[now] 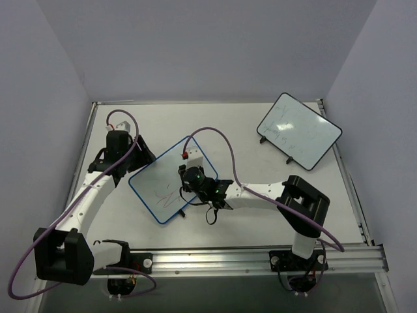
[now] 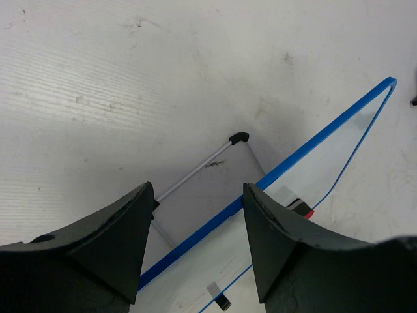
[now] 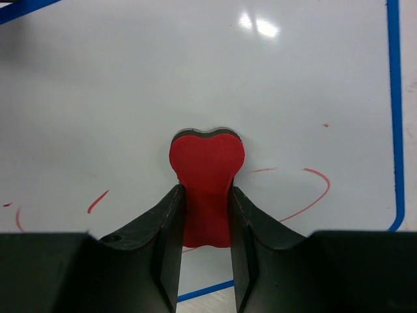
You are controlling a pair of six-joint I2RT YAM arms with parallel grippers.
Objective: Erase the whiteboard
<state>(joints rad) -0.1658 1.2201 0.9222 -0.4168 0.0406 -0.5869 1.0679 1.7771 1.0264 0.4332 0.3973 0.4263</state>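
Note:
The whiteboard (image 1: 158, 175), white with a thin blue frame, lies tilted at the table's middle. Red scribbles (image 1: 167, 194) mark its near part; in the right wrist view they show as a curl (image 3: 315, 190) and short strokes on the whiteboard (image 3: 130, 85). My right gripper (image 1: 187, 163) is shut on a red eraser (image 3: 207, 163) whose tip rests against the board face. My left gripper (image 1: 137, 154) is at the board's far left edge. In the left wrist view it (image 2: 197, 189) is open, with the blue frame (image 2: 215, 223) running between its fingers.
A black-framed whiteboard (image 1: 300, 130) with faint marks stands at the back right. The blue board's wire leg with a black foot (image 2: 238, 137) rests on the table behind it. Purple walls enclose the table; a metal rail (image 1: 260, 257) runs along the near edge.

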